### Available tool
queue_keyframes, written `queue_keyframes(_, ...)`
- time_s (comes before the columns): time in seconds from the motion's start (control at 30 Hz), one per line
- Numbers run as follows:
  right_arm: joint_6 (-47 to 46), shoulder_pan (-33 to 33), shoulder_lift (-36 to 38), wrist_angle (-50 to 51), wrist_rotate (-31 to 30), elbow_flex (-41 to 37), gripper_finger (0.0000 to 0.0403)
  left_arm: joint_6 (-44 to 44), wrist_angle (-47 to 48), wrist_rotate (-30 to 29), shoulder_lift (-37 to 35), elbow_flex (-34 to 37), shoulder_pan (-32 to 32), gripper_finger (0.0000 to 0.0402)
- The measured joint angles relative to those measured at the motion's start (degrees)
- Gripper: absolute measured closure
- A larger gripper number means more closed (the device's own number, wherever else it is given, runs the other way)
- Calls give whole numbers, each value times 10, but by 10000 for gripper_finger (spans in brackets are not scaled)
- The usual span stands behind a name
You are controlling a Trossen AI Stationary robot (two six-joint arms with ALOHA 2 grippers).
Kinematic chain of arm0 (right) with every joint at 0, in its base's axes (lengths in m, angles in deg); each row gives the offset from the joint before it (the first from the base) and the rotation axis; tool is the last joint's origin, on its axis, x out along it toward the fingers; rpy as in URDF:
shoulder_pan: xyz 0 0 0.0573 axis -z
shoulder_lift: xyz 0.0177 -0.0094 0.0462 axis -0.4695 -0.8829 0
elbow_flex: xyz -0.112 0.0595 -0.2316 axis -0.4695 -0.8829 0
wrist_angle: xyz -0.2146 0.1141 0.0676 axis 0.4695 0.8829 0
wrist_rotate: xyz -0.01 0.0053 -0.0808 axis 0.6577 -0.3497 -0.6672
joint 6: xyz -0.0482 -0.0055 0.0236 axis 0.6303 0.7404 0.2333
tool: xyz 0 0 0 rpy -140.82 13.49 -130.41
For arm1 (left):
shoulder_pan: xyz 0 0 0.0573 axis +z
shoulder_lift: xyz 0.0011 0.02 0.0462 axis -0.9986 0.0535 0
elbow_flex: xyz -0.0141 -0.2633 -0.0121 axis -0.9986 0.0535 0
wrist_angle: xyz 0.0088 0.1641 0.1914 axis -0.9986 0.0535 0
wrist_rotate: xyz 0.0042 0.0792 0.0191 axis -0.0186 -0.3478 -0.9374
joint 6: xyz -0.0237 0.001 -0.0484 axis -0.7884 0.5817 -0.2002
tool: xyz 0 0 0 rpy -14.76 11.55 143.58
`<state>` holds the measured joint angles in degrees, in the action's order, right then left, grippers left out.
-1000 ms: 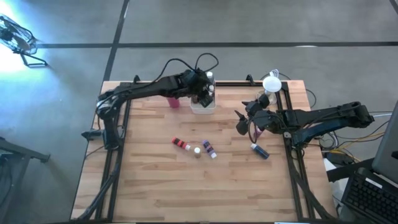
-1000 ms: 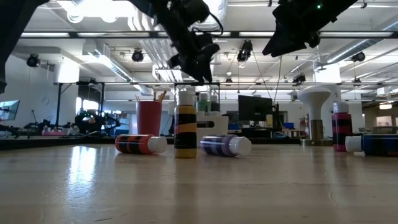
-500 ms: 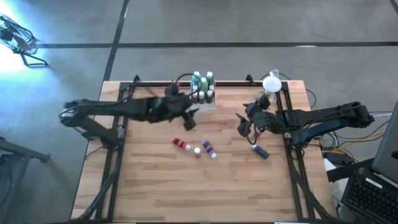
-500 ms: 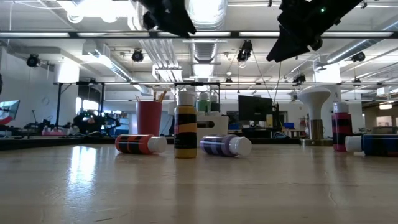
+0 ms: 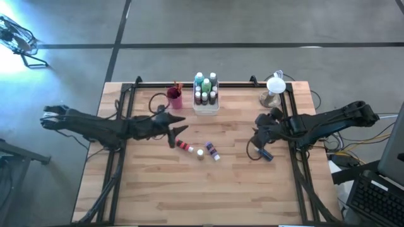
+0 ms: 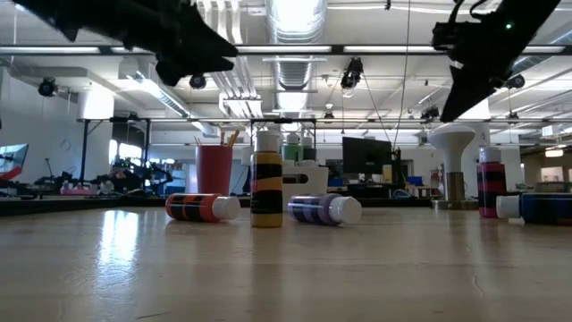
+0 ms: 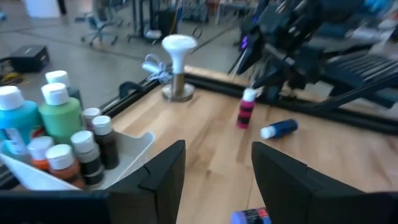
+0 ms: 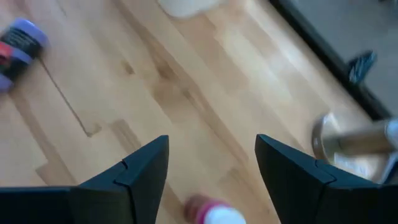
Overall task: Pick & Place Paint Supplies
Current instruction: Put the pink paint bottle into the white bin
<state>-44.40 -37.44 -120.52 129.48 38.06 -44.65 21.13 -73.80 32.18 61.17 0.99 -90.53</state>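
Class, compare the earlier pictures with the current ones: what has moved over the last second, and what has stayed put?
The left gripper swung from above the white tray back toward the loose bottles, jaws open and empty. The right gripper shifted nearer the blue bottle, open. The red bottle, purple bottle and tray stayed put.

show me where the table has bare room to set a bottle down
Free: the wide near strip of the wooden table, below the red bottle, yellow bottle and purple bottle. Crowded: the far edge around the translucent white tray and magenta cup.
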Motion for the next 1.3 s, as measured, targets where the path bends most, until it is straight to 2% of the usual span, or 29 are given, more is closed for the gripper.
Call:
queue_keyframes(0.1,-51,-5,0,41,10,4,166,0,-86,20,-12,57,0,212)
queue_keyframes(0.2,-94,-4,1,74,27,8,154,0,-132,26,-19,90,0,212)
queue_keyframes(0.3,-116,-4,3,90,55,8,139,0,-138,29,-23,96,0,212)
queue_keyframes(0.43,-98,-5,8,104,80,8,121,0,-139,70,-25,96,0,212)
queue_keyframes(0.67,-77,-12,48,134,81,0,108,0,-134,118,-31,92,0,212)
queue_keyframes(0.9,-101,-15,129,124,57,-52,101,-5,-124,123,-33,92,0,212)
queue_keyframes(1.1,-113,-18,202,25,68,-144,86,-6,-127,124,-33,92,0,212)
queue_keyframes(1.3,-129,-18,221,5,67,-172,78,-6,-131,124,-33,92,0,212)
